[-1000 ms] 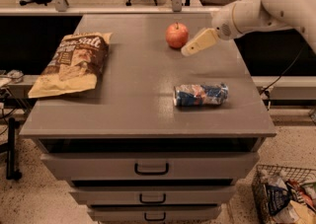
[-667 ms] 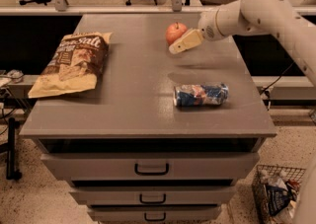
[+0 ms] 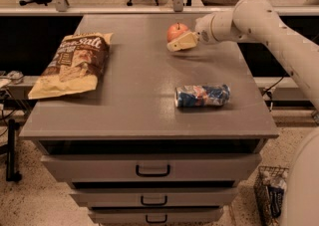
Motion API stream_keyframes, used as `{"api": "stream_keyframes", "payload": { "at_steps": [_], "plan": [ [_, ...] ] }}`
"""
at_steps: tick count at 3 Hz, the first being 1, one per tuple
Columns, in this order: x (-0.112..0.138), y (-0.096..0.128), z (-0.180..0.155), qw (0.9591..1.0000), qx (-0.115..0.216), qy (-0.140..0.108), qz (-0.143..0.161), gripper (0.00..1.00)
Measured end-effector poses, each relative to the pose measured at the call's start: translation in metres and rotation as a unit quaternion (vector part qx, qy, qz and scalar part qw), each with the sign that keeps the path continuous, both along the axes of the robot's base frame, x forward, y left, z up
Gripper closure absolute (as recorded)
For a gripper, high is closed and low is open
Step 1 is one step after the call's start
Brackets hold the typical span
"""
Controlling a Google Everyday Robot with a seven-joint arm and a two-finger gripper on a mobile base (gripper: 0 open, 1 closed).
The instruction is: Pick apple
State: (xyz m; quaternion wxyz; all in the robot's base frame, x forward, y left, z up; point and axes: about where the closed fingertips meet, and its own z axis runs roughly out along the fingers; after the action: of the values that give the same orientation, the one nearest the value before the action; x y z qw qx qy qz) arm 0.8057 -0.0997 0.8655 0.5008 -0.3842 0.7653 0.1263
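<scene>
Lying well off to the left of the jaws as the camera sees them, and nearer the front edge, a brown and tan chip bag (image 3: pixel 70 65) rests flat on the grey drawer cabinet (image 3: pixel 134 120). It has no part in the job.

Further right, toward the back of the cabinet top, the apple (image 3: pixel 175 29) sits upright, red-orange with a short dark stem. It is just beyond the jaws, at their tip and a little to the left. The gripper (image 3: pixel 180 43) hangs low over the surface in front of the apple and overlaps its lower edge. Whether it touches the fruit, and whether the jaws stand apart or together, cannot be told from this angle. Nothing shows the apple lifted; it looks to be bearing on the cabinet top.

Nearer the camera than the jaws and slightly to their right, a crushed blue-and-white can (image 3: pixel 202 95) lies on its side, well apart from the apple. The white arm (image 3: pixel 259 18) reaches in from the right edge, bent at the elbow toward the fruit.

By my reading the step in hand is the final approach, with the grasp not yet made. The next move calls for setting the jaws on either side of the apple's widest part, low enough that the round skin does not squirt out, then closing and lifting straight up.
</scene>
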Motion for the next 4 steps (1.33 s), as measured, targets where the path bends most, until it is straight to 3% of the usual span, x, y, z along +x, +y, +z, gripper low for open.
{"api": "stream_keyframes", "payload": {
  "at_steps": [2, 3, 4],
  "plan": [
    [0.003, 0.004, -0.002, 0.9997, 0.023, 0.005, 0.002, 0.64],
    [-0.018, 0.001, 0.018, 0.9995, 0.027, -0.009, 0.015, 0.87],
    [-0.055, -0.002, 0.048, 0.9981, 0.034, -0.027, 0.044, 1.0]
  ]
}}
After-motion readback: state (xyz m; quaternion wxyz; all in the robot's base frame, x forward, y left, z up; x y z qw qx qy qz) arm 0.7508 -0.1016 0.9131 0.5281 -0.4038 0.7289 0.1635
